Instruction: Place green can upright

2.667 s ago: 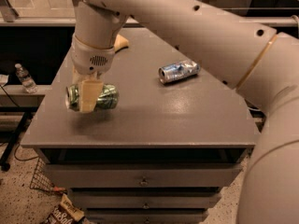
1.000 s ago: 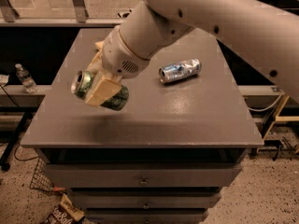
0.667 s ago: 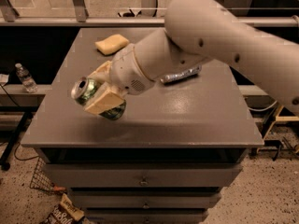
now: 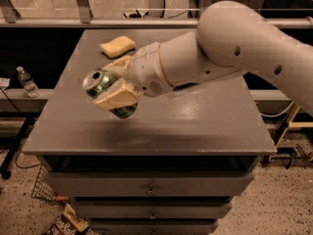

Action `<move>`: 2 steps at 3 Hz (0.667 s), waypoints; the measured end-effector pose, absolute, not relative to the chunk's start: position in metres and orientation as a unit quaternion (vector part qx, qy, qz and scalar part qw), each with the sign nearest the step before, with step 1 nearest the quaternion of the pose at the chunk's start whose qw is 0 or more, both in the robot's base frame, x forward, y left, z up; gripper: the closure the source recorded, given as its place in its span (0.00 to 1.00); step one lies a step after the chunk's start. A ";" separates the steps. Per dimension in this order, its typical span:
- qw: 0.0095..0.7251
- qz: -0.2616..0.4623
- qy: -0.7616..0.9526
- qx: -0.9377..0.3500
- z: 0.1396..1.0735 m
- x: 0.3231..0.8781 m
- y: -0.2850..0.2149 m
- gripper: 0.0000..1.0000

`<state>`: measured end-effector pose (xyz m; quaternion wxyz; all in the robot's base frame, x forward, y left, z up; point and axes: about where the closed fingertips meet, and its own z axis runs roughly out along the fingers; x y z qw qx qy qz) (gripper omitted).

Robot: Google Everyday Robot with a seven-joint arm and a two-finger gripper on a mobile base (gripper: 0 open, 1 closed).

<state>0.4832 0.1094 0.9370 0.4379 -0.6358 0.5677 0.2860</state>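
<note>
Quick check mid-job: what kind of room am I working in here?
Probably a lab or workshop: a grey drawer cabinet, speckled floor, a snack bag lying on it. The gripper holds the green can tilted above the cabinet top.

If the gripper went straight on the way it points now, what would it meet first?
Holding the green can, the gripper points toward the picture's left and slightly down. Probably the table near its left edge comes first, though depth is unclear.
</note>
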 end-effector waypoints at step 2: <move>0.525 0.359 0.548 -0.543 0.939 0.485 0.112 1.00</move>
